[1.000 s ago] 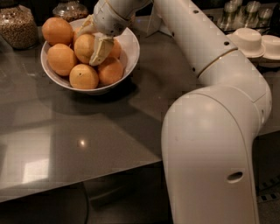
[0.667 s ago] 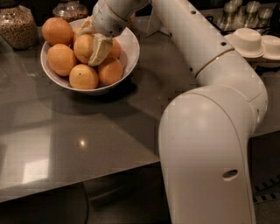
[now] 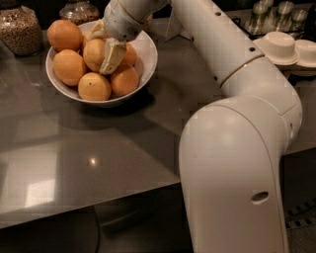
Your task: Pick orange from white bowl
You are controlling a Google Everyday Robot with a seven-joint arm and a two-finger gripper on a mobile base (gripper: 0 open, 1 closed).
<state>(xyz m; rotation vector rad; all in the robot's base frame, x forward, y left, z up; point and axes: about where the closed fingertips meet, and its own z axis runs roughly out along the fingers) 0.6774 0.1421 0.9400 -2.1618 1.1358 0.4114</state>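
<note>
The white bowl (image 3: pixel 148 54) stands at the back left of the grey table and holds several oranges. The orange (image 3: pixel 93 55), paler and slightly oblong, sits on top in the middle of the pile. My gripper (image 3: pixel 102 45) reaches down into the bowl. One cream fingertip (image 3: pixel 113 57) presses the orange's right side and the other (image 3: pixel 95 32) lies against its upper left. The fingers are closed on the orange, which still rests among the others.
A glass jar of grains (image 3: pixel 19 30) stands left of the bowl and another jar (image 3: pixel 79 10) stands behind it. Stacked white dishes (image 3: pixel 280 45) and glassware (image 3: pixel 276 12) are at the back right. My arm and base (image 3: pixel 237 168) fill the right foreground over the table (image 3: pixel 98 148).
Almost nothing has changed. The gripper stays around the same orange in the bowl, and the arm's base has shifted slightly in the view.
</note>
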